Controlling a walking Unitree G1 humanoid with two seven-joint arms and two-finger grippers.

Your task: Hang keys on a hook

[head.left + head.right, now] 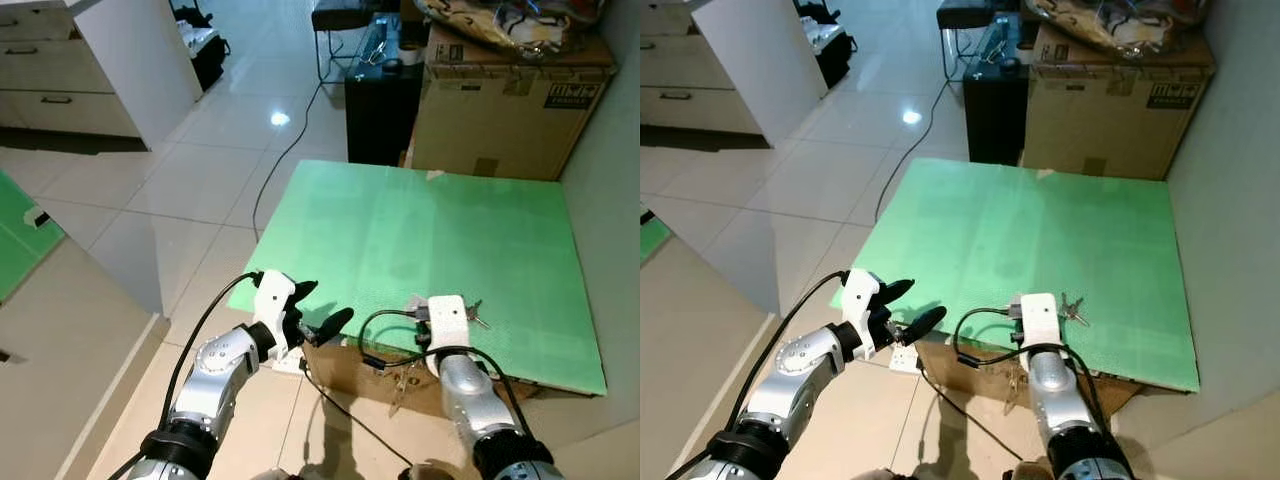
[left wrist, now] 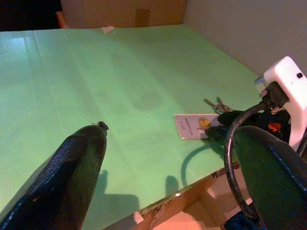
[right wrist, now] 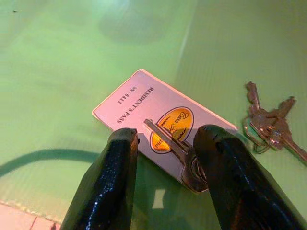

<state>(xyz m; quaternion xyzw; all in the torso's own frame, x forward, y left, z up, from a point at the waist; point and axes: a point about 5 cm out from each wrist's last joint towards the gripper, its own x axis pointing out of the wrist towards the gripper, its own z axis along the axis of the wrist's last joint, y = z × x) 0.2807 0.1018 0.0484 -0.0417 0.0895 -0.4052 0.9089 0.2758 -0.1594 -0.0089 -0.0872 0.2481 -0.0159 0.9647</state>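
Note:
A bunch of silver keys (image 3: 271, 122) lies on the green board (image 1: 430, 220), near its front edge. A white resident's pass card (image 3: 139, 103) is attached, and one more key (image 3: 165, 136) rests on the card. My right gripper (image 3: 168, 135) is open and low over the card, one finger on each side of that key. Its white wrist (image 1: 447, 320) covers the fingers in the eye views, and the keys (image 1: 476, 316) stick out beside it. My left gripper (image 1: 318, 306) is open in the air at the board's front left corner, holding nothing.
The green board lies on a low cardboard box. Behind it stand a large cardboard box (image 1: 500, 110) and a black cabinet (image 1: 380, 100). A grey wall (image 1: 610, 200) runs along the right. A cable (image 1: 290, 150) trails over the tiled floor, and white drawers (image 1: 50, 90) stand far left.

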